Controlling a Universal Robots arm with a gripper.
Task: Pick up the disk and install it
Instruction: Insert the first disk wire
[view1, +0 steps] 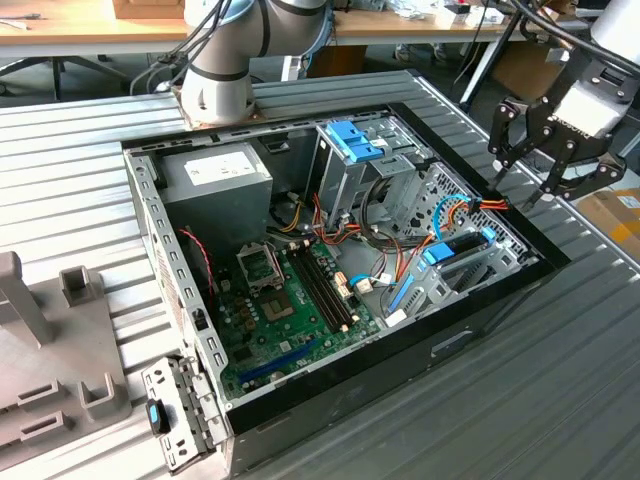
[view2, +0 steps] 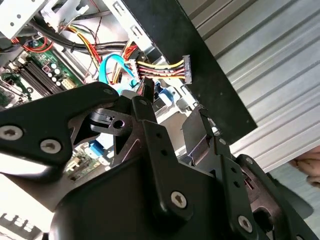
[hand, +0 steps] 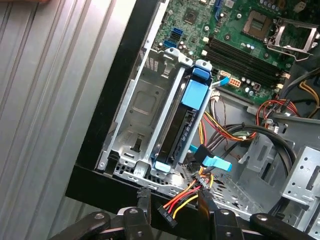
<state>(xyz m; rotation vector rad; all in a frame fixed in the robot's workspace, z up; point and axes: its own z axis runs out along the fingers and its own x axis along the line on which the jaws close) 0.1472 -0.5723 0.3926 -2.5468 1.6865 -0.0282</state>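
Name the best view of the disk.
First wrist view: the disk stands on edge in its bay, unobstructed. The exterior view shows it farther off; in the second wrist view the end effector hides most of it.

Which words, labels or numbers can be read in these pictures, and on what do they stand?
No text can be read.
White label on the power supply: print too small to read.
Markings on the motherboard: too small to read.
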